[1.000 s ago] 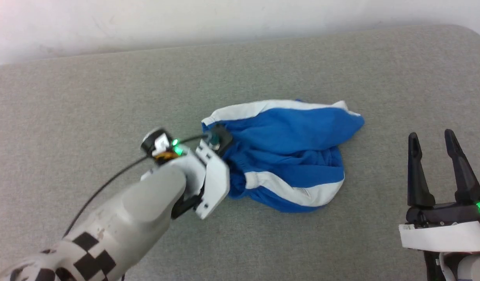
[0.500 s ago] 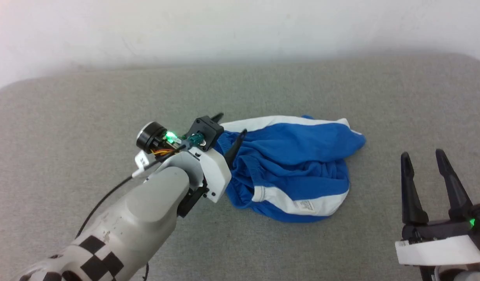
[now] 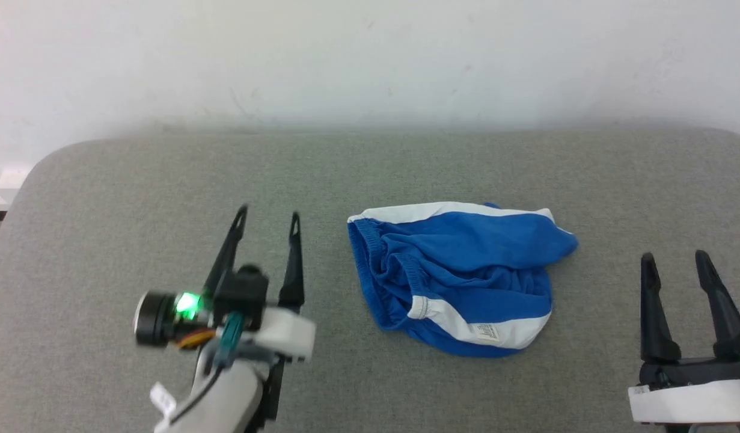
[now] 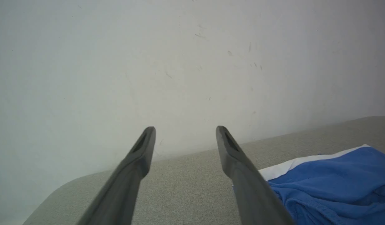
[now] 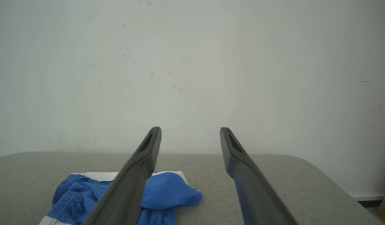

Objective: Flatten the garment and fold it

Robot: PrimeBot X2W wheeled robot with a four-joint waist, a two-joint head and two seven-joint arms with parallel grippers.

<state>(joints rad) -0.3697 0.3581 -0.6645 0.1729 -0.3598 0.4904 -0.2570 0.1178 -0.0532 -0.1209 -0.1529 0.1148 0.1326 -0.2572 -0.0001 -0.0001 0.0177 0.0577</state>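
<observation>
Shorts [image 3: 466, 264] lie crumpled in a heap on the grey fabric tabletop [image 3: 135, 198], about mid-width and slightly toward the right. Not flat, not folded. The gathered waistband [image 3: 376, 264] is on the heap's left side, bunched and partly open. One white stripe [image 3: 442, 210] runs along the far edge. A second stripe [image 3: 466, 322] crosses the near edge with a small white label [image 3: 486, 331] on it. The blue fabric is wrinkled in the middle, and a rounded lobe sticks out to the far right. No print is visible.

Left gripper [image 3: 269, 213] is at lower left in the head view, fingers spread wide and empty, pointing away toward the wall [image 3: 370, 60]. It sits just left of the waistband, apart from the cloth. A green light [image 3: 186, 304] glows on its wrist. In the left wrist view the fingers [image 4: 242, 175] frame bare tabletop and wall, with the shorts' blue and white edge at lower right, beside the right-hand finger. It is clear of the tabletop, but I cannot tell its height above it.

Right gripper [image 3: 674, 257] is at lower right in the head view, also wide open with nothing in it, fingers pointing away. It is off to the right of the shorts with a clear gap. In the right wrist view the shorts show at lower left, partly behind the left-hand finger [image 5: 129, 187].
</observation>
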